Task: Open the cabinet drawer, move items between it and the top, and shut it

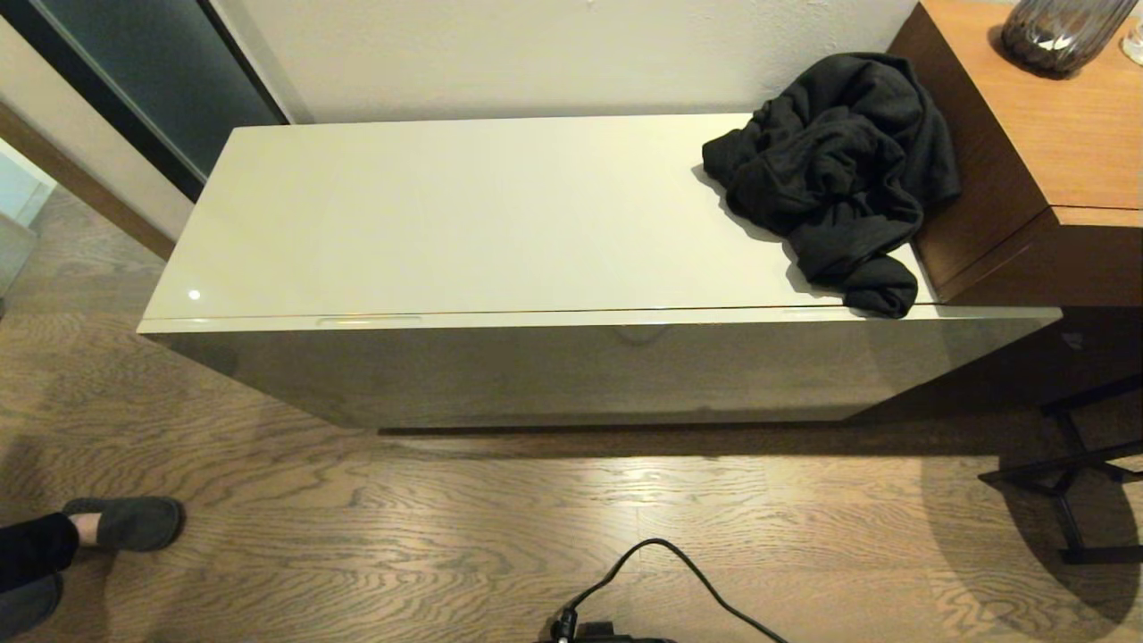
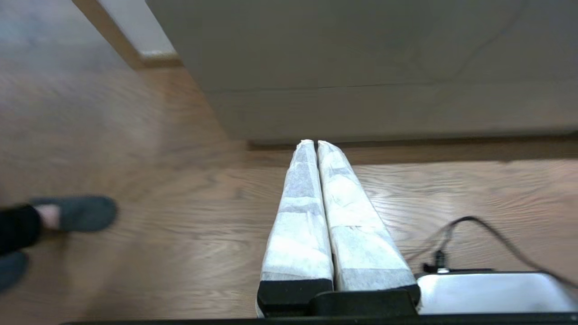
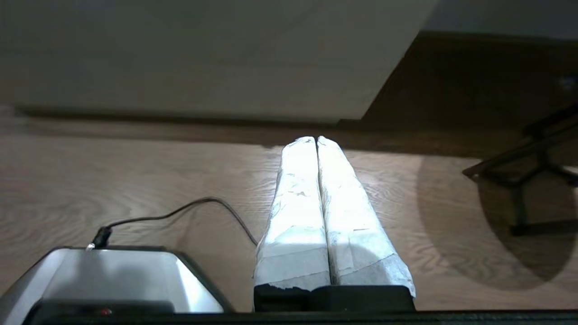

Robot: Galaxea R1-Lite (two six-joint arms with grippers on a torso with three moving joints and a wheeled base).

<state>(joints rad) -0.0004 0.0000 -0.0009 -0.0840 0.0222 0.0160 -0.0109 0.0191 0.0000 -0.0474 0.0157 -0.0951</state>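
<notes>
Nearest to the robot, a black cable (image 1: 679,572) runs across the wood floor (image 1: 446,536) at 6 o'clock in the head view. A foot in a grey slipper (image 1: 125,522) stands on the floor at 8 o'clock.

The left gripper (image 2: 315,143) hangs low over the floor in front of the cabinet, jaws clenched together with nothing between them. The right gripper (image 3: 315,139) hangs likewise over the floor near the cabinet's right end, jaws also clenched and empty. Neither gripper appears in the head view.

Beyond the floor, the drawer (image 1: 589,366) is closed, its front flush with the cabinet. One handle slot (image 1: 368,319) shows along its upper edge at 9 o'clock.

Above it, the top (image 1: 446,214) spans the cabinet. The black garment (image 1: 830,170) lies crumpled at the right end of the top, at 2 o'clock, one fold reaching the front edge and the far side touching the brown unit (image 1: 1027,152).

Farthest, at 2 o'clock, a dark glass vase (image 1: 1058,31) stands on the brown unit.
</notes>
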